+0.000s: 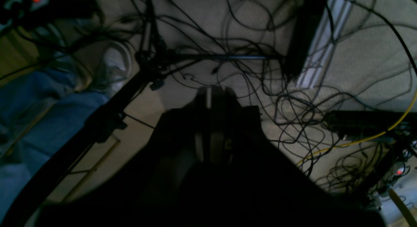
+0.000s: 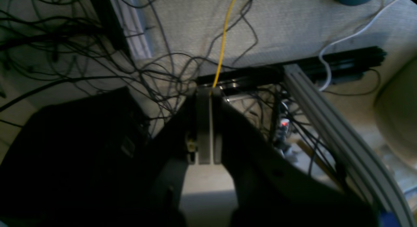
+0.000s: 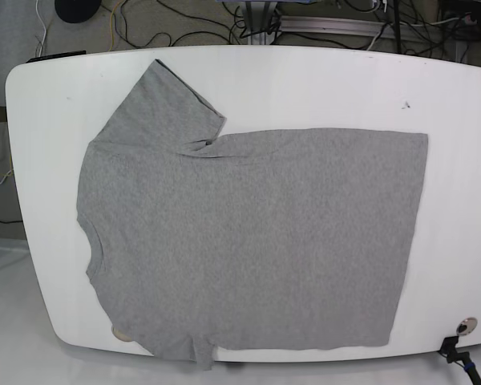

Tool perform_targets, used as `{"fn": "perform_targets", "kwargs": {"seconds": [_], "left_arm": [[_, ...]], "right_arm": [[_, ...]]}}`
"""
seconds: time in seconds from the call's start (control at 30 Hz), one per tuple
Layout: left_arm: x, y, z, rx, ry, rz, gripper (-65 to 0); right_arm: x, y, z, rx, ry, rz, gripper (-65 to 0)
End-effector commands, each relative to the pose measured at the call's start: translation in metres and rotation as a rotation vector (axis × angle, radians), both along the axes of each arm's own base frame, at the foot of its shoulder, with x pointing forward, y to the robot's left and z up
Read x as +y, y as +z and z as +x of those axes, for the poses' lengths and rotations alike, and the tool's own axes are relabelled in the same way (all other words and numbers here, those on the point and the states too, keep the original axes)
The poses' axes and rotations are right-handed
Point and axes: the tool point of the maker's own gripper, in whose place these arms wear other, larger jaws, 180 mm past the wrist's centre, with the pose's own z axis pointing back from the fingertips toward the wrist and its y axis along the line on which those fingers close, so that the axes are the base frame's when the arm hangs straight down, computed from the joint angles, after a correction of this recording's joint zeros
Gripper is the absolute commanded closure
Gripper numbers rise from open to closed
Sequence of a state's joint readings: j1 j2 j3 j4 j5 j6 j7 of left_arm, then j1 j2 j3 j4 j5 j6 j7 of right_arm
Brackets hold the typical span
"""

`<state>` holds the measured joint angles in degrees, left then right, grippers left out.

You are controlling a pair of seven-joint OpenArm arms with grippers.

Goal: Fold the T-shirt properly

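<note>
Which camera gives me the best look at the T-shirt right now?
The base view: the T-shirt lies flat and unfolded across the white table, nearly all visible. Both wrist views show floor and cables, no shirt.

Near sleeve of the T-shirt (image 3: 248,241) is running off the table's front edge. Both wrist views are showing blurred, dark cables (image 1: 247,74).

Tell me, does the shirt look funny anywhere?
A little. The T-shirt lies flat on the table, but its near sleeve hangs past the table's front edge, while the far sleeve lies fully on top. Nothing looks torn or spilled.
</note>
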<state>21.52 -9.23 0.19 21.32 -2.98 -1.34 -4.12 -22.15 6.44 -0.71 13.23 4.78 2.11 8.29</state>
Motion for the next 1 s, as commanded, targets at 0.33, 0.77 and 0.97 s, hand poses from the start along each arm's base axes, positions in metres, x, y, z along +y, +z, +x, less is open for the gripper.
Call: {"fn": "perform_targets", "kwargs": {"seconds": [0.33, 0.77, 0.97], "left_arm": [[0.004, 0.028, 0.011, -0.195, 0.002, -0.048, 0.0], [-0.001, 0.078, 0.018, -0.362, -0.069, -0.079, 0.0], [-0.009, 0.11, 0.044, -0.489, -0.104, -0.101, 0.0]], "right_arm": [[-0.02, 0.02, -0.006, -0.106, 0.028, -0.016, 0.0], [-0.014, 0.073, -0.029, -0.206, 0.075, -0.005, 0.0], [-0.013, 0.104, -0.001, -0.32, 0.097, -0.005, 0.0]]}}
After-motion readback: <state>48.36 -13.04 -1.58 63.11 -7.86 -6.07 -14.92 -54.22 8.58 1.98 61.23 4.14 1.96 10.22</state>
